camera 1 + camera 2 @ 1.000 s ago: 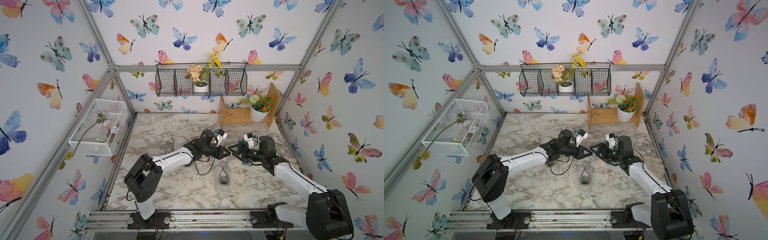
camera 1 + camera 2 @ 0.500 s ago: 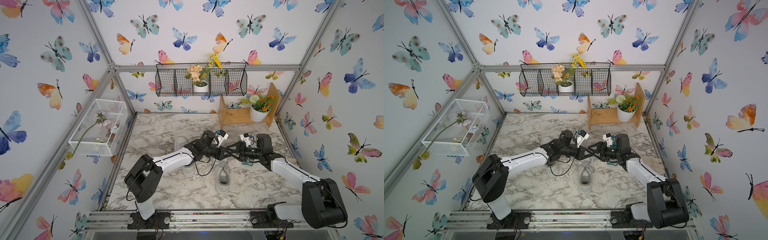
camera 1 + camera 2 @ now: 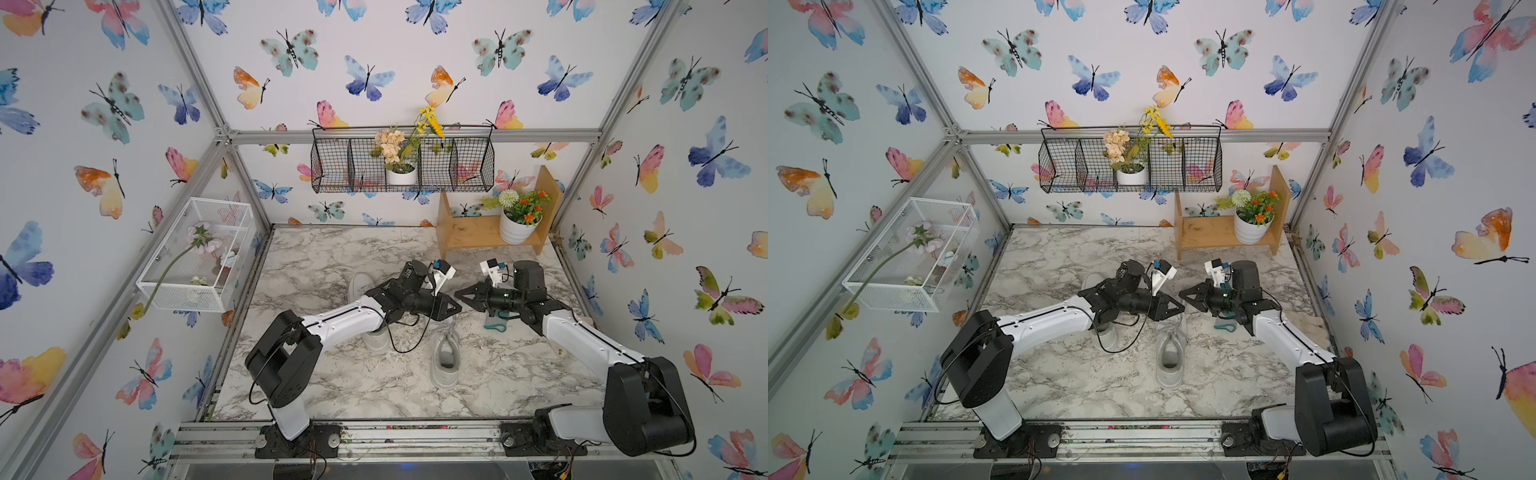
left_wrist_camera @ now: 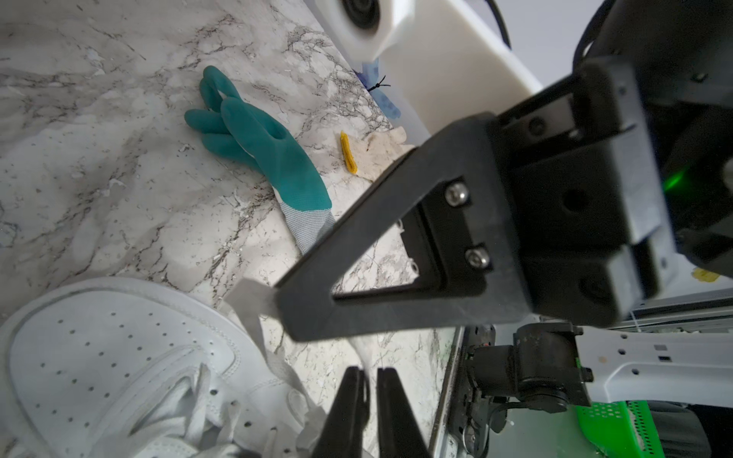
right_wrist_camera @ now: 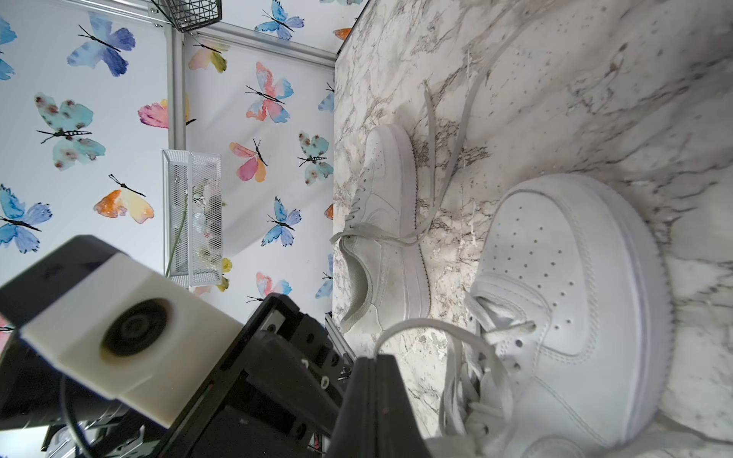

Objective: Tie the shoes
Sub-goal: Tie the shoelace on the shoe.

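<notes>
In both top views the left gripper and right gripper point tip to tip at centre frame. They sit just above the toe end of the centre shoe, which stands on the marble table, heel toward the lower edge. The second shoe sits left of it, mostly under the left arm. 1 second ago the right jaws stood wide, well off to the right. Half a second ago the 2 tips met, and now they sit just apart again.

In the left wrist view the right gripper fills the centre, jaws together, clamped on a flat lace end that pokes from its tip. At the bottom edge the left fingers stand a narrow slot apart. We cannot tell whether lace still lies between them. A teal glove lies upper left, clear of the shoe.

In the right wrist view the lace arcs from the closed right tip at bottom centre to the centre shoe's eyelets. The second shoe trails its lace loose on the marble.

We judge this to be a handover of the lace from left to right. No knot is formed, and both shoes remain untied.

We can read no brand or writing anywhere.
</notes>
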`<state>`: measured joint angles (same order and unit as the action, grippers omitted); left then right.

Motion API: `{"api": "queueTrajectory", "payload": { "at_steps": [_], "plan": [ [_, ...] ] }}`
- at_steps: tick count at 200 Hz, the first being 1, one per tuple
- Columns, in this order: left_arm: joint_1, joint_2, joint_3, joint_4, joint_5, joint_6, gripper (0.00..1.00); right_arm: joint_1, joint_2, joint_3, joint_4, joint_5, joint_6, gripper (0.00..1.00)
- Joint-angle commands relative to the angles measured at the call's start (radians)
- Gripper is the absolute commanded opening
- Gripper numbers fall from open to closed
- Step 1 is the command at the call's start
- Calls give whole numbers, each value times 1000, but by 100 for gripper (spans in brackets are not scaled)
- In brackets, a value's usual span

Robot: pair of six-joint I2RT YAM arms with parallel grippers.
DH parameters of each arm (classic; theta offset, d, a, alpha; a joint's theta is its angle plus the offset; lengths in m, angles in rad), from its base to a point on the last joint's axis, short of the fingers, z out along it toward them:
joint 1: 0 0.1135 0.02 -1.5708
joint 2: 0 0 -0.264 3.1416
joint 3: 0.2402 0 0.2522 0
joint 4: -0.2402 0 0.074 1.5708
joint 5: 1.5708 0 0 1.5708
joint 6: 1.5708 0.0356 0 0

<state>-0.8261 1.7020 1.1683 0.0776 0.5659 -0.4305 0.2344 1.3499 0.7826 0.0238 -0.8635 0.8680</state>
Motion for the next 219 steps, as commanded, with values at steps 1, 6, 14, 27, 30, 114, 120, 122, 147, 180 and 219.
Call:
{"api": "queueTrajectory", "payload": {
  "at_steps": [1, 6, 14, 27, 30, 114, 120, 122, 147, 180, 219],
  "plan": [
    [4, -77, -32, -50, -39, 33, 22, -4, -17, 30, -76, 61, -75, 3],
    [7, -85, -41, -58, -44, 33, 24, -3, -18, 33, -83, 67, -81, 3],
    [15, -102, -56, -69, -58, 36, 30, -4, -21, 36, -93, 77, -90, 3],
    [29, -134, -91, -86, -73, 39, 42, -4, -30, 47, -119, 96, -114, 3],
    [33, -143, -101, -91, -74, 39, 43, -4, -32, 50, -127, 101, -119, 3],
    [225, -239, -375, 7, 58, -220, 70, -4, -37, 53, -154, 90, -149, 2],
    [223, -224, -376, 43, 90, -250, 72, -4, -37, 53, -153, 90, -149, 2],
    [223, -218, -377, 55, 98, -260, 72, -4, -37, 53, -152, 90, -148, 2],
    [220, -147, -376, 189, 179, -367, 80, -4, -37, 52, -152, 89, -146, 2],
    [203, -54, -359, 265, 221, -439, 85, -4, -38, 50, -148, 87, -143, 2],
    [174, -56, -323, 176, 159, -400, 86, -3, -41, 43, -145, 83, -144, 2]
  ]
}}
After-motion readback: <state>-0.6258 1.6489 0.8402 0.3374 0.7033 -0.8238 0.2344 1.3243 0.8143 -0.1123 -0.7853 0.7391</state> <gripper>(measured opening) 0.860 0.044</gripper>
